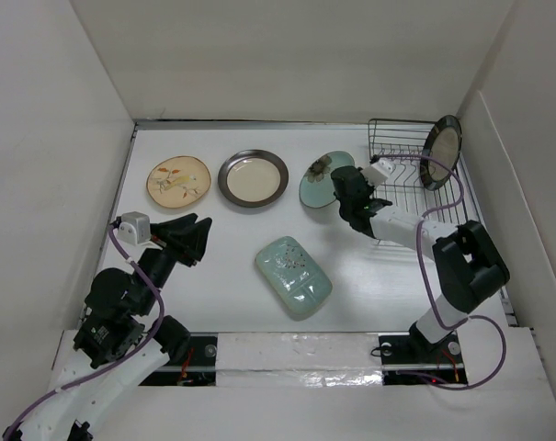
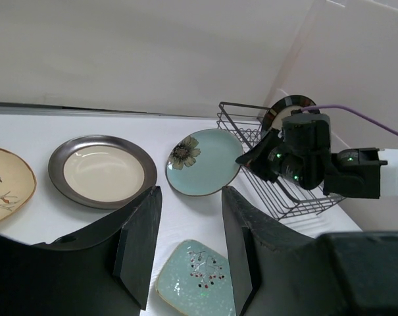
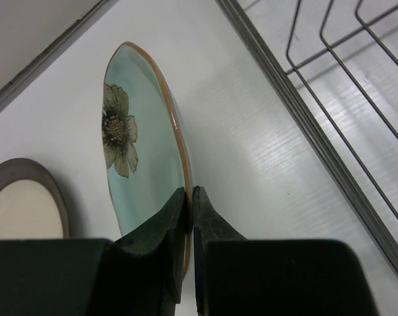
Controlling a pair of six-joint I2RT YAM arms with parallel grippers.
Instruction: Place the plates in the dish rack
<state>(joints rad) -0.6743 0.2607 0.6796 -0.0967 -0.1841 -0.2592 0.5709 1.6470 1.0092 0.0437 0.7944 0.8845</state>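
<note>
tan plate: leaf-and-bird print | cream plate: grey-brown rim | teal plate: 1 dark flower, orange-brown edge | oblong dish: pale green, dark speckled sprigs | racked plate: cream, dark rim | dish rack: dark wire | table: white

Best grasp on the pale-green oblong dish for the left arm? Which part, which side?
Probably the raised rim of the oblong dish at its left-hand end, the one nearest the open left gripper. Come in low from the left, one finger over the lip and one under it. It lies flat, face up, so only the edge offers purchase.
</note>
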